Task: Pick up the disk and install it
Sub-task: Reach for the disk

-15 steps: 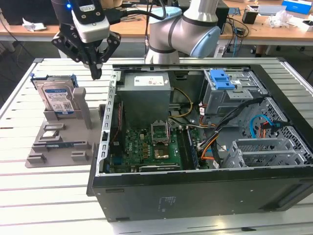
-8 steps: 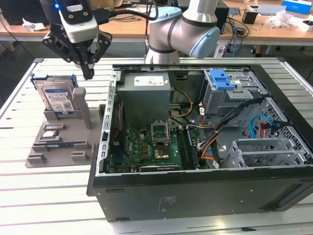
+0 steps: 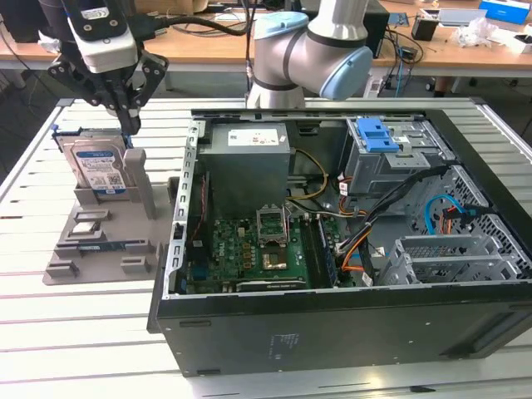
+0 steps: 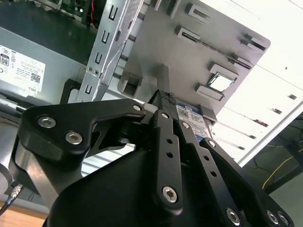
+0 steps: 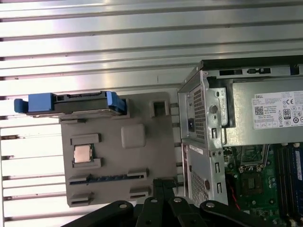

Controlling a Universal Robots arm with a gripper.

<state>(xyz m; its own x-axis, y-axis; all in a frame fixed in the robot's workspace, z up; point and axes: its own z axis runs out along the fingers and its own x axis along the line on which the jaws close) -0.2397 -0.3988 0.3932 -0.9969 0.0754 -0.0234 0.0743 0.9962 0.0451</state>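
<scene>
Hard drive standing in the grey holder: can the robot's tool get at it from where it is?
Probably yes. The tool hangs just above the hard drive's upper corner, and nothing lies between them.

Slatted silver metal surface (image 3: pixel 83 332), carrying a black computer tower case (image 3: pixel 332 332) laid on its side with the panel off. Inside, towards the far wall, a grey metal power-supply box with a white sticker (image 3: pixel 249 162); just nearer, a green motherboard (image 3: pixel 241 249). Towards the exterior view's right, a bare metal drive cage (image 3: pixel 399 170) topped by a blue plastic latch piece (image 3: pixel 376 135), orange cables (image 3: pixel 353 253) and a blue cable (image 3: pixel 436 212) looping nearby. Beside the case, on the exterior view's left, a flat grey plastic fixture plate (image 3: pixel 58 270); in the first wrist view, a square silver processor chip (image 5: pixel 83 153) in one recess and a dark memory stick (image 5: pixel 102 178) in a long slot. Behind, cluttered wooden desks (image 3: pixel 208 46)
</scene>
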